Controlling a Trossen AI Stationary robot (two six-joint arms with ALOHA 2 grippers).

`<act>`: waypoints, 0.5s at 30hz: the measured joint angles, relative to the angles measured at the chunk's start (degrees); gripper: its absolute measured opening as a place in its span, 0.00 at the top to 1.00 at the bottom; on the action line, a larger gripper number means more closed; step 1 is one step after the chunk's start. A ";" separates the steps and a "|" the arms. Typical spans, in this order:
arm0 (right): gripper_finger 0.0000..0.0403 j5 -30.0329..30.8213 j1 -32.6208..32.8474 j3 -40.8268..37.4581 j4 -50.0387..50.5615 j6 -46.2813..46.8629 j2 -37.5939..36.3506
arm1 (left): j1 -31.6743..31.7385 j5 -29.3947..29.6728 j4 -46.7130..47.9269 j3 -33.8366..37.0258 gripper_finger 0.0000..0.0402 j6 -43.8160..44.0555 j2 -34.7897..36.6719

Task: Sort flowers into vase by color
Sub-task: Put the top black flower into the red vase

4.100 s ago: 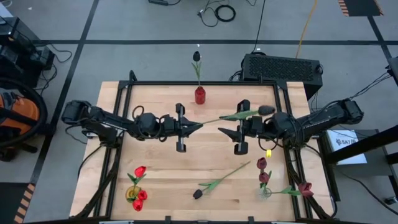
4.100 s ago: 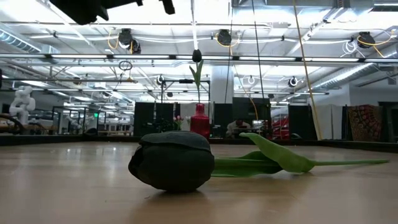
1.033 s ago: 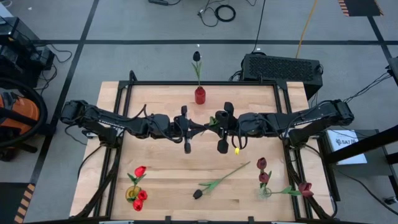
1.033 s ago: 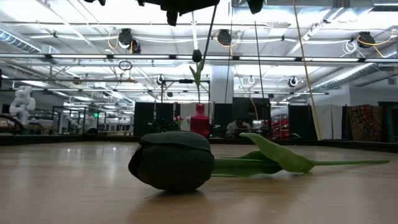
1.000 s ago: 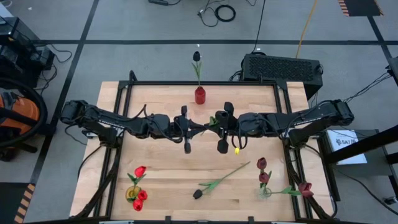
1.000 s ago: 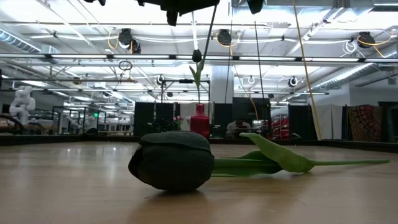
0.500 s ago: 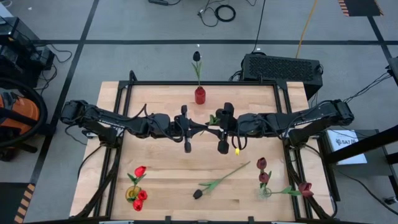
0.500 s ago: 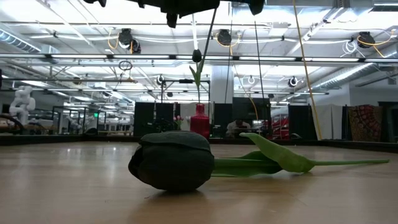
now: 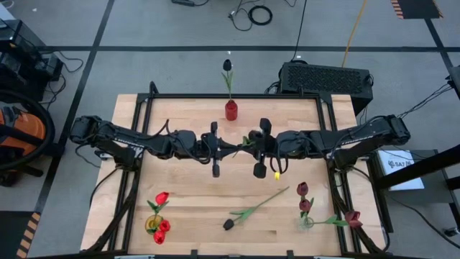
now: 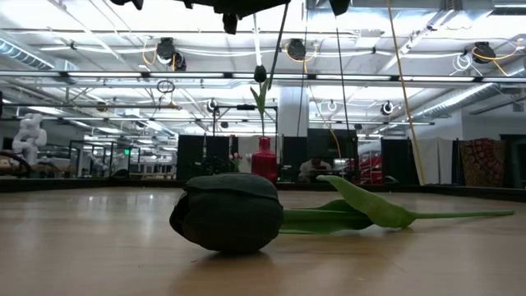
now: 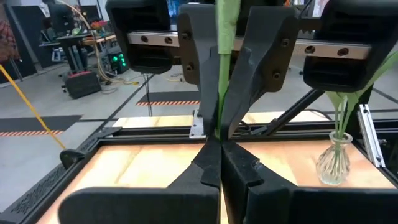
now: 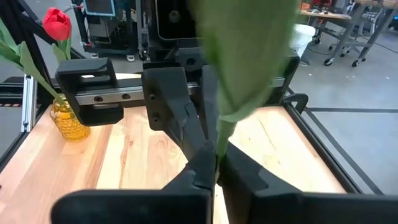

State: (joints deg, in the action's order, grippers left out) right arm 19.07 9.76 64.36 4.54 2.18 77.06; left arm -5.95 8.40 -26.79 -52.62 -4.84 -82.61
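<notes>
Meeting above mid-table, the left gripper [image 9: 231,146] and right gripper [image 9: 243,146] both pinch one green stem [image 11: 222,56] tight; another black tulip [image 10: 228,211] lies loose nearby

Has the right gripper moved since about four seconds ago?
Yes. In the high view the right gripper has moved left toward the table's centre, now just below the red vase, meeting the left gripper on the flower stem.

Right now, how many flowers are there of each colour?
Red tulips: 3
Maroon tulips: 3
Black tulips: 2
Held tulip, head hidden so colour unknown: 1
Total: 9
</notes>
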 joint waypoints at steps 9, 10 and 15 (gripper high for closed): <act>0.99 0.44 -0.02 0.00 0.23 0.08 0.00 | 0.30 0.79 -0.04 0.00 0.88 2.99 0.01; 0.99 0.43 -0.02 0.00 0.21 0.10 0.00 | 0.30 0.55 -0.07 0.00 0.84 2.99 0.02; 0.99 0.18 -0.02 0.00 0.70 0.32 0.04 | 0.30 0.38 -0.20 0.00 0.71 2.99 0.02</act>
State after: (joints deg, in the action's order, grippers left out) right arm 19.25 9.74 64.36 5.25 2.50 77.10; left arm -5.65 8.78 -26.98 -52.62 -1.85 -82.59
